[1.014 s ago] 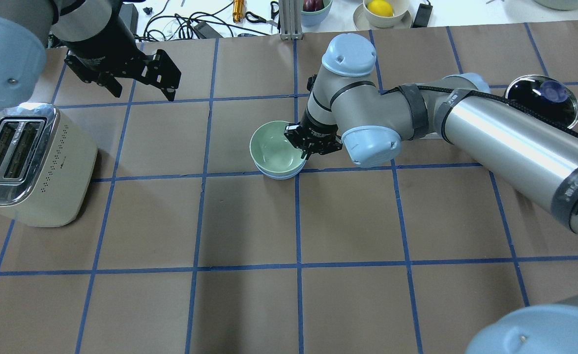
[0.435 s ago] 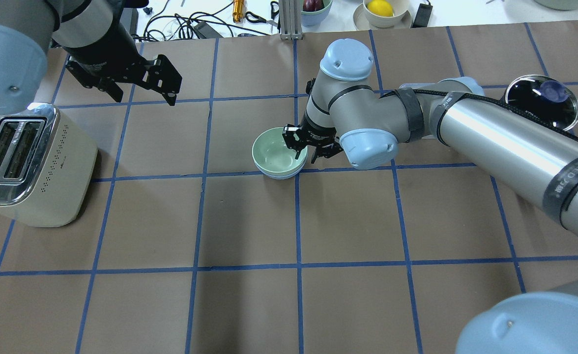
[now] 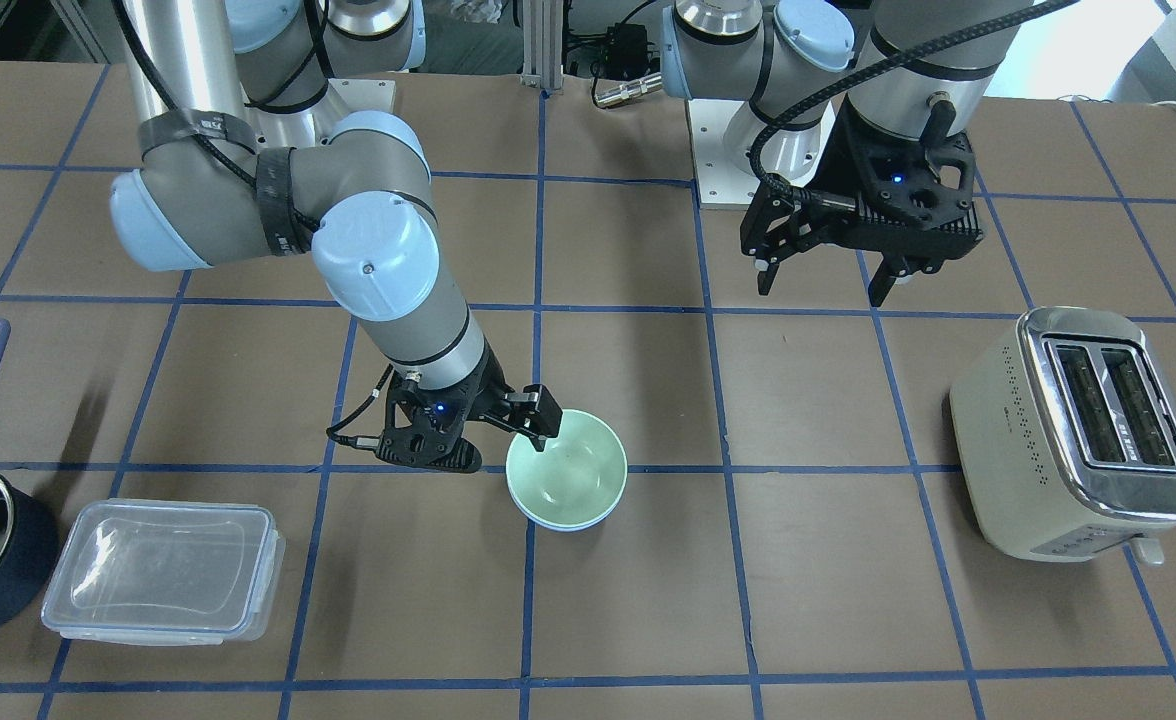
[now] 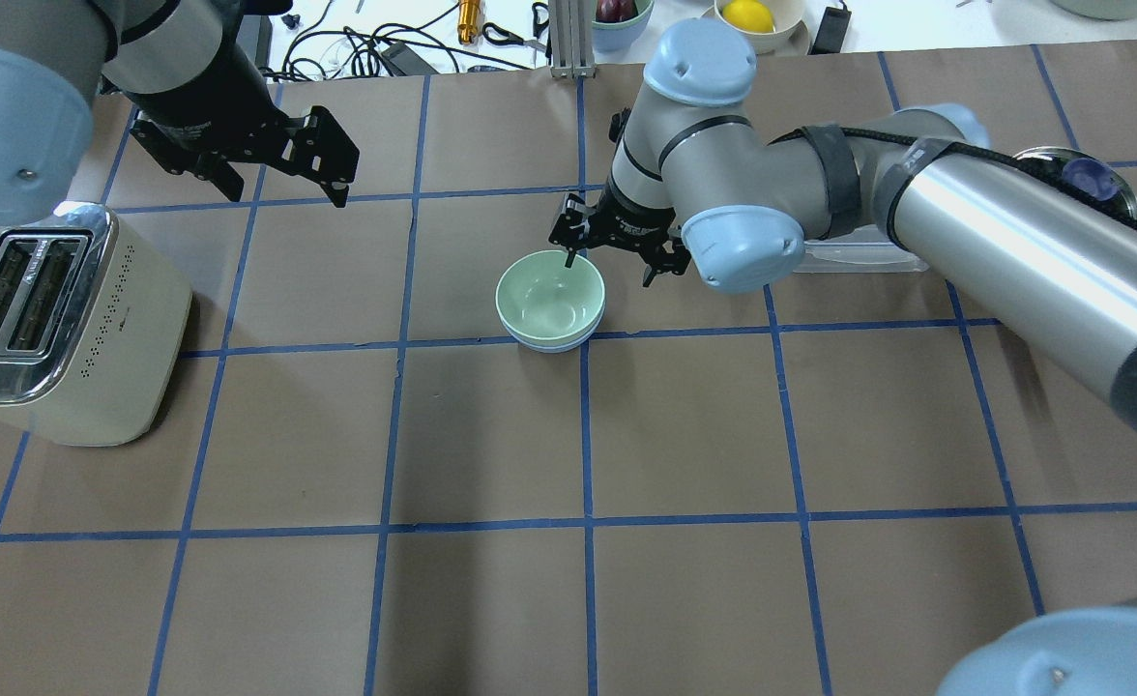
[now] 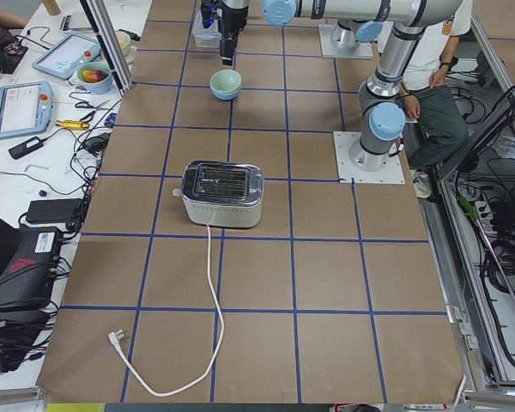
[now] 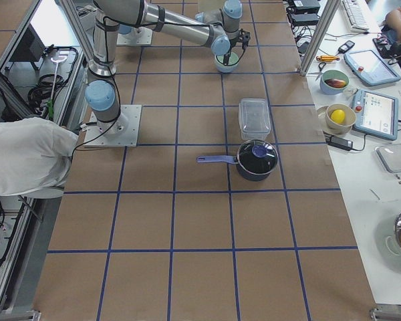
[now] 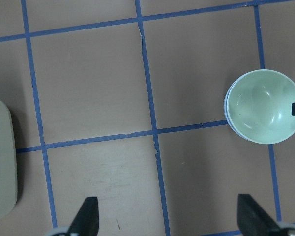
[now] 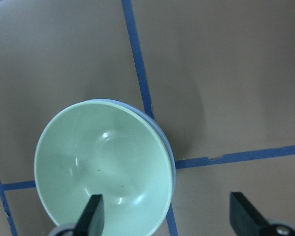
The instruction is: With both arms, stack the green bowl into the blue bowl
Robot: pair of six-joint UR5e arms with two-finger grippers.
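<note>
Green bowl (image 4: 549,300) sits nested in the one blue bowl (image 4: 554,345), two bowls stacked mid-table on a tape crossing. From the left: one toaster (image 4: 56,329), then the left gripper (image 4: 280,184), spread wide and empty, well apart from the bowls. Bare table (image 4: 685,435) lies all around them. The right gripper (image 4: 608,269) hangs just beside them, spread apart, holding nothing, one fingertip (image 8: 91,216) over the green rim.

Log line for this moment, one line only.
green bowl nested in blue bowl | right gripper open over rim | left gripper open, empty
</note>
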